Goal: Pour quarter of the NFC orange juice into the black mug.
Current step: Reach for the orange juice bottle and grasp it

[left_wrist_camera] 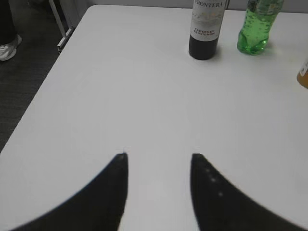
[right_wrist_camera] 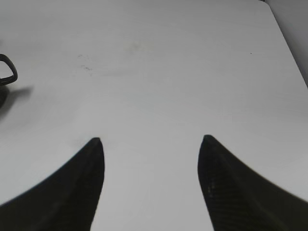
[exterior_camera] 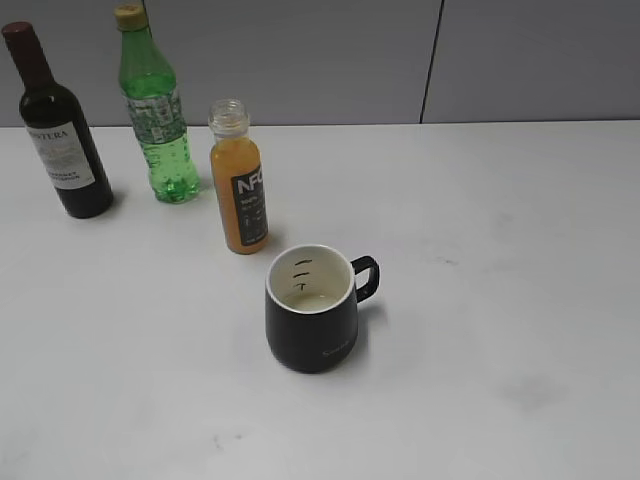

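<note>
Bottles: you have three standing upright on the white bench (exterior_camera: pixel 480 300), in a row along its far left.
Mugs: you have one.
Grippers: you have two, each seen only by its own wrist camera.
NFC orange juice (exterior_camera: pixel 239 180): a small clear plastic bottle of orange liquid with a black label and white "NFC" lettering; its wide clear neck is uncapped and the juice reaches up to the shoulder. It stands rightmost of the three bottles, just behind and to the left of the mug, apart from it.
Black mug (exterior_camera: pixel 312 312): a squat black mug with a white interior that carries small dark marks, a black loop handle pointing right and faint lettering near the base. It sits near the middle of the bench, and you can see a little pale liquid at its bottom.
Other bottles: a dark glass wine bottle with a white label (exterior_camera: pixel 58 125) stands far left; a taller green plastic bottle with a yellowish cap (exterior_camera: pixel 155 108) stands between it and the juice.
Left gripper (left_wrist_camera: pixel 159 155): its jaws stand parted over bare bench, holding nothing.
Right gripper (right_wrist_camera: pixel 150 139): its jaws stand wide apart over bare bench, holding nothing.
Exterior view only: you see the whole mug and the juice label.
Left wrist view only: the bench's left edge, dark floor and a white shoe (left_wrist_camera: pixel 8 50).
Right wrist view: faint scuffs on the bench and just the mug handle (right_wrist_camera: pixel 8 70) at the left edge.
</note>
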Motion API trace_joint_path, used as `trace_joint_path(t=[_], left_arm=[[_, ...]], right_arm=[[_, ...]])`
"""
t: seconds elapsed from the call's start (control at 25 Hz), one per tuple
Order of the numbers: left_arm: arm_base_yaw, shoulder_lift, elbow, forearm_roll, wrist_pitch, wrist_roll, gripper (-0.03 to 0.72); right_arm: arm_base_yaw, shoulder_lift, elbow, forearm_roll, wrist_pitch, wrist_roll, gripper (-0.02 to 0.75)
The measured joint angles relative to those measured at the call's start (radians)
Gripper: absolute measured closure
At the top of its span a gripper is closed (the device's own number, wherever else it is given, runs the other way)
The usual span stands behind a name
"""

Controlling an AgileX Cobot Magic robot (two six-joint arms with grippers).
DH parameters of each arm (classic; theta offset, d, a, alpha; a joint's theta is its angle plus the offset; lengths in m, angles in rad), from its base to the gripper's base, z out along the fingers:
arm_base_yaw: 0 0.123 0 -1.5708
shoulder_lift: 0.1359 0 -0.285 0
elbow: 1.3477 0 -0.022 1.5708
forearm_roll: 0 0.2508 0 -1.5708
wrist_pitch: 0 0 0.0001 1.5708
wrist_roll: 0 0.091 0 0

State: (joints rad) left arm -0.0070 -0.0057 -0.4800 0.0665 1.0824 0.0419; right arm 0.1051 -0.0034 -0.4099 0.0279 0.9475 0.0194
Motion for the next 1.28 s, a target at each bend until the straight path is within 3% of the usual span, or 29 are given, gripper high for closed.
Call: trace_joint_path(t=[0.08, 0.2, 0.32, 0.48, 1.0, 1.28], left_arm=[[0.000, 0.000, 0.000, -0.002, 0.000, 0.000, 0.346], [0.000, 0.000, 0.000, -0.009, 0.000, 0.000, 0.095], [0.000, 0.000, 0.000, -0.013, 0.000, 0.000, 0.025], [0.000, 0.000, 0.000, -0.019, 0.000, 0.000, 0.010], [0.000, 0.005, -0.012, -0.057, -0.023, 0.000, 0.061], [0.000, 0.178, -0.033, -0.079, -0.414, 0.029, 0.061]], right_arm=[[0.000, 0.000, 0.000, 0.000, 0.000, 0.000, 0.270], [0.000, 0.000, 0.000, 0.000, 0.000, 0.000, 0.270], [0.000, 0.000, 0.000, 0.000, 0.000, 0.000, 0.270], [0.000, 0.000, 0.000, 0.000, 0.000, 0.000, 0.270], [0.000, 0.000, 0.000, 0.000, 0.000, 0.000, 0.270], [-0.001, 0.000, 0.000, 0.000, 0.000, 0.000, 0.270]])
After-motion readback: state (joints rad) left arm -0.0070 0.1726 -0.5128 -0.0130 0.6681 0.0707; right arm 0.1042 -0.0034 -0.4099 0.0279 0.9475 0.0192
